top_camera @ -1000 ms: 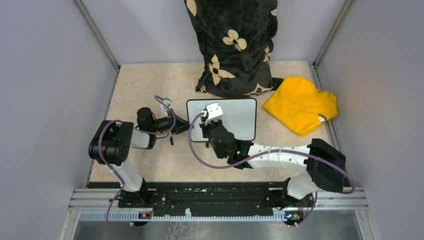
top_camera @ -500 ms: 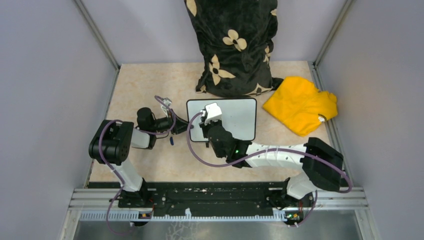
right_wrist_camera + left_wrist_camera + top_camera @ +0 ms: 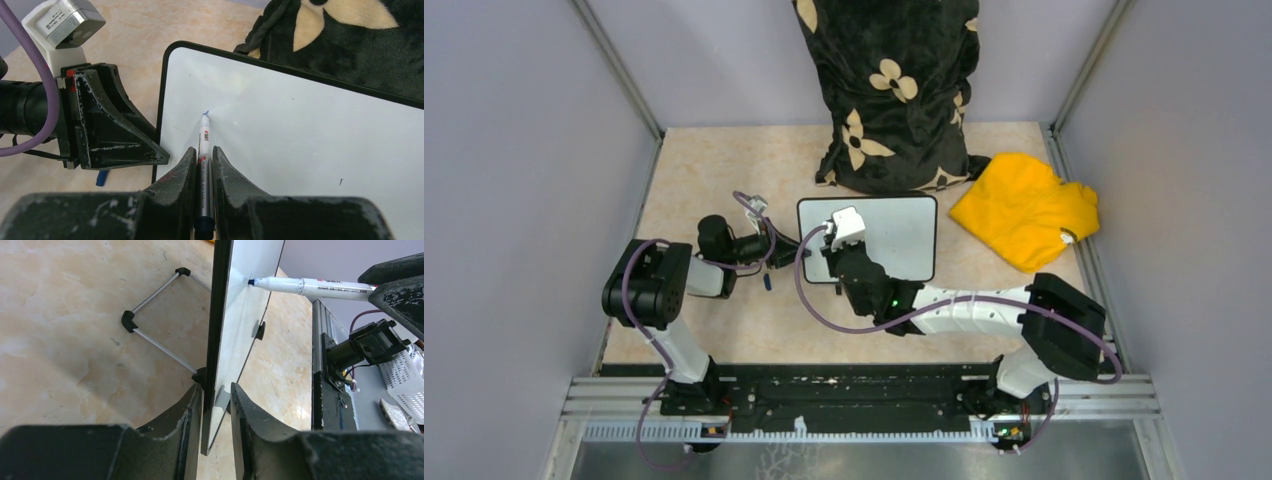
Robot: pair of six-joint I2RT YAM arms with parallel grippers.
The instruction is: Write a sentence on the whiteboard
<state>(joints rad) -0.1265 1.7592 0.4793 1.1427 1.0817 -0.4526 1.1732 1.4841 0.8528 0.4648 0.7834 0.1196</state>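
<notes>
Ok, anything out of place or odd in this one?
Nothing serious. A small dark speck sits on the whiteboard away from the marker tip, and a small blue piece, maybe a cap, lies loose on the table.

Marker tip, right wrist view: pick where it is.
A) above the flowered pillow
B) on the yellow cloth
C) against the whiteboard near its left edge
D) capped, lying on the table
C: the marker, held in the right gripper, has its tip on the whiteboard at a short blue mark; the left wrist view shows the same contact.
</notes>
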